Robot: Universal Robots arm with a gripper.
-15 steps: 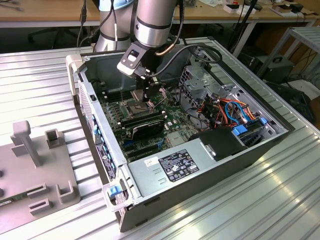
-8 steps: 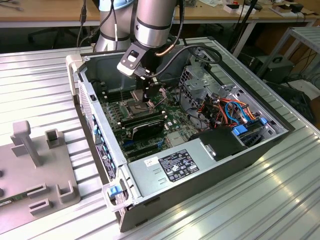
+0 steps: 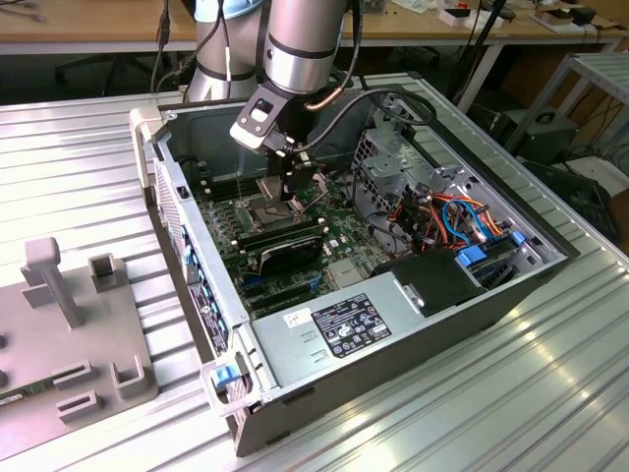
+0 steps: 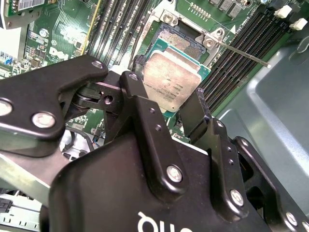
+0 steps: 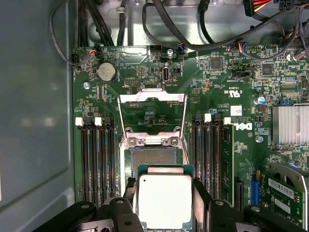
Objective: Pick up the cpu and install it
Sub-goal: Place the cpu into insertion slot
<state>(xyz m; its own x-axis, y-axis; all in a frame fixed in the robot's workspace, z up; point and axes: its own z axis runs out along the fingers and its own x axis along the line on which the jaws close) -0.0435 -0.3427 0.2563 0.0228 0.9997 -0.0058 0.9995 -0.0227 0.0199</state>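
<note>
**CPU pinched in the end effector, parked right over the open socket**

Closest in on the second wrist view, the end effector (image 4: 164, 89) is closed on the cpu (image 4: 174, 79). One black finger (image 4: 140, 111) presses each of two opposite edges, so the silver-grey lid faces up. My guess is the edge grip keeps the underside clear and the chip flat for seating.

The cpu sits over the near part of the socket (image 5: 153, 162), which is partly uncovered just beyond it. I can't tell if the chip touches the socket or hangs just above it. In the second wrist view it looks a bit skewed against the socket frame, but that could be the camera angle.

Past the socket, the hinged metal bracket (image 5: 152, 118) is flipped up and back, which is why the way in is open. The thin lever (image 4: 241, 50) is swung out too. Memory slots (image 5: 99, 159) run along both sides of the socket, so the fingers come in through the gap between them.

Further out it's green motherboard (image 5: 231, 77), then the open computer case (image 3: 393, 334) lying on the ribbed metal surface (image 3: 79, 157).
</note>
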